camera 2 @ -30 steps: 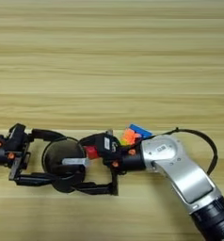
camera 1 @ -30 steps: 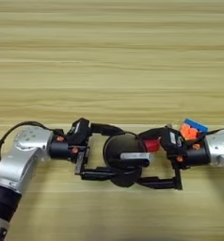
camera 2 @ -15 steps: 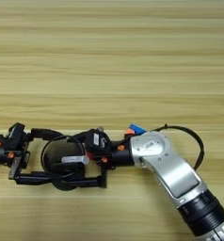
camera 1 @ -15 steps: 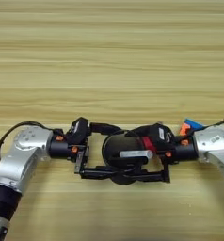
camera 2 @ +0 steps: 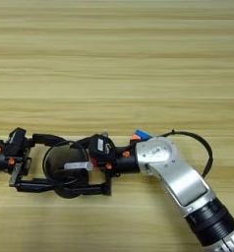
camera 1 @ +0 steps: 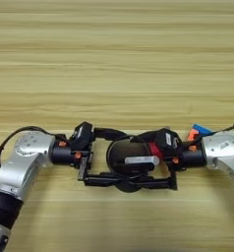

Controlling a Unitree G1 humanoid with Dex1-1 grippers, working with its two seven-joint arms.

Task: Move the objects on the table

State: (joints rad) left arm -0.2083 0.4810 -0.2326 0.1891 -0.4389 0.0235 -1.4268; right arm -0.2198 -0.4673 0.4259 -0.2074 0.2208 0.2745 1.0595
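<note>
The black cup [camera 1: 130, 161] near the worktop's [camera 1: 117, 59] front edge now has the right gripper [camera 1: 156, 165] slid in beside the left gripper [camera 1: 97, 162], both jaws spread around it, so a two-armed move looks ready.

You see two silver-cased arms with black cuffs, orange-marked wrists, looping black cables, and thin black two-finger grippers.

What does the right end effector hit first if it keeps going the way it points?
The right end effector points toward the robot's left, so probably the black cylindrical cup holding the black-and-silver marker, right at its fingers; contact is unclear. Beyond it waits the left end effector.
</note>
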